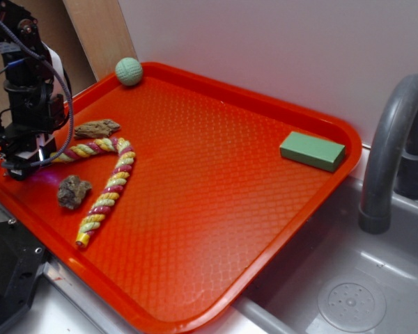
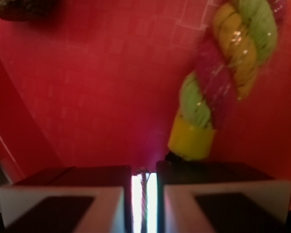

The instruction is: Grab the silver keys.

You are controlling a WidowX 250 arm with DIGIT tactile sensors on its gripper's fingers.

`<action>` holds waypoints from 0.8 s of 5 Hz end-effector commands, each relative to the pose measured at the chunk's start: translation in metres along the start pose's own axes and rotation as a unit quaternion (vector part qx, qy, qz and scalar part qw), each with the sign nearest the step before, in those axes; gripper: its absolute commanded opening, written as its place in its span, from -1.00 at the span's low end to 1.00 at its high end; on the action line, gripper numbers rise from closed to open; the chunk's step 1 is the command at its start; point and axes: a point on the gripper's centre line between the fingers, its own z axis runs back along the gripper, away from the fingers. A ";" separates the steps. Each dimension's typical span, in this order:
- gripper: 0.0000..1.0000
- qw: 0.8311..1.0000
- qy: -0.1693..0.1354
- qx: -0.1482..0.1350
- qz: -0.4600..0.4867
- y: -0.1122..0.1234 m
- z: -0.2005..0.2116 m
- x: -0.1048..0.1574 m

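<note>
My gripper (image 1: 17, 169) is low over the left edge of the red tray (image 1: 216, 209), just left of the near end of the twisted rope toy (image 1: 115, 177). In the wrist view my gripper (image 2: 144, 177) has its jaws almost together. A thin grey metal strip, the only visible part of the silver keys (image 2: 143, 204), is pinched in the narrow bright gap. The rest of the keys is hidden by the jaws, and no keys lie loose on the tray. The rope's yellow-capped end (image 2: 191, 141) touches the right fingertip.
Two brown rock pieces lie near the rope, one in front (image 1: 73, 191) and one behind (image 1: 97, 128). A green ball (image 1: 129, 71) sits at the tray's back corner and a green block (image 1: 312, 150) at its right. A grey faucet (image 1: 393, 146) and sink (image 1: 348, 299) are to the right.
</note>
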 end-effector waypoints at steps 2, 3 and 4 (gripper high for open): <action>-1.00 0.925 -0.169 0.133 0.312 -0.035 0.141 0.050; -1.00 0.885 -0.161 0.094 0.426 -0.026 0.181 0.050; -1.00 0.831 -0.146 0.060 0.534 0.001 0.185 0.060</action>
